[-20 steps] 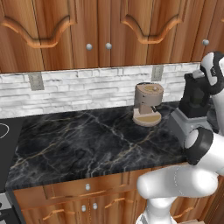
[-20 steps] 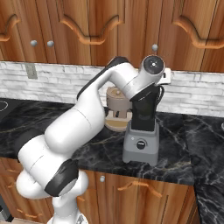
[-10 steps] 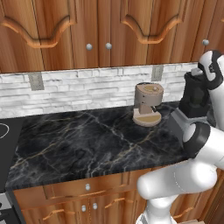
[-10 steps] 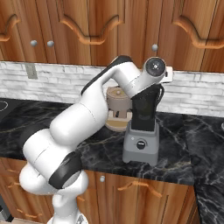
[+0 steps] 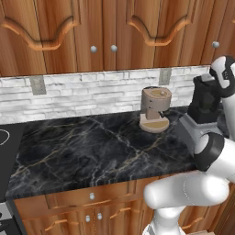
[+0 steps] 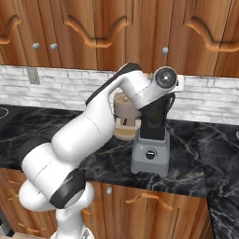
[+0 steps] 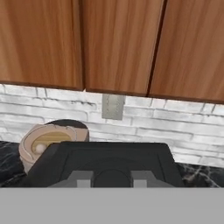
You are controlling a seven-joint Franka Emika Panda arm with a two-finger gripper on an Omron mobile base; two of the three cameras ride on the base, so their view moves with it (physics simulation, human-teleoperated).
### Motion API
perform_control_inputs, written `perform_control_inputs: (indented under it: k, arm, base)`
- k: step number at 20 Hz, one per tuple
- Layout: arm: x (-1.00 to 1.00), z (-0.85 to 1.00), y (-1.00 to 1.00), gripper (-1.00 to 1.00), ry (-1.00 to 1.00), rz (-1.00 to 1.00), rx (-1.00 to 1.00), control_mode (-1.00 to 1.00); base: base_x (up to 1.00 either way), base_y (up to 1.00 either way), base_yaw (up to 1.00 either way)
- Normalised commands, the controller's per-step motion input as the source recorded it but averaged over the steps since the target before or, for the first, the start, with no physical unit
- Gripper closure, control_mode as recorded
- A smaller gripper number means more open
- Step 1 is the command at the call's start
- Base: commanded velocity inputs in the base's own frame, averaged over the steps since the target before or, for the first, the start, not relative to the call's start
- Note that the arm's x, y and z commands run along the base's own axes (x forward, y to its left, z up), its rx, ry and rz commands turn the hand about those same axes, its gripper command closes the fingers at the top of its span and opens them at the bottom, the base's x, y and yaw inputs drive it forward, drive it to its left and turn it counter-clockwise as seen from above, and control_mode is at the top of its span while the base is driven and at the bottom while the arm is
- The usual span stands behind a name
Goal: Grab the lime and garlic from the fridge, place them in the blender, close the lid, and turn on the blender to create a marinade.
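The blender stands on the black marble counter, a grey base with a round knob under a tall dark jar. From the left base view it sits at the right end of the counter. My hand is at the top of the jar. In the hand view the black squarish lid lies flat right below me, and my gripper is open over its middle. The lime, the garlic and the fridge are out of view.
A tan-brown coffee machine stands just left of the blender against the white brick backsplash, close to my forearm. Wooden wall cabinets hang low above the hand. The marble counter stretches away to the left.
My hand has come down a little onto the top of the blender jar. The blender and the coffee machine have not moved.
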Motion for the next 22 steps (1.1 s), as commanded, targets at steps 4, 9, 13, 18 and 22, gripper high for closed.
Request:
perform_control_inputs:
  k: [4,9,13,18,22]
  arm:
    - [0.0,0.08,0.12,1.0,0.15,0.0,0.0,-1.0]
    - [0.0,0.03,0.18,1.0,0.16,-0.02,0.0,-1.0]
    - [0.01,0.0,0.1,1.0,0.05,-0.05,0.0,-1.0]
    - [0.3,-0.1,0.04,1.0,0.0,-0.07,0.0,-1.0]
    - [0.28,-0.22,0.05,1.0,-0.02,-0.08,-0.01,-1.0]
  base:
    - [0.0,0.0,0.0]
    - [0.0,0.0,0.0]
    - [0.0,0.0,0.0]
    - [0.0,0.0,0.0]
    - [0.0,0.0,0.0]
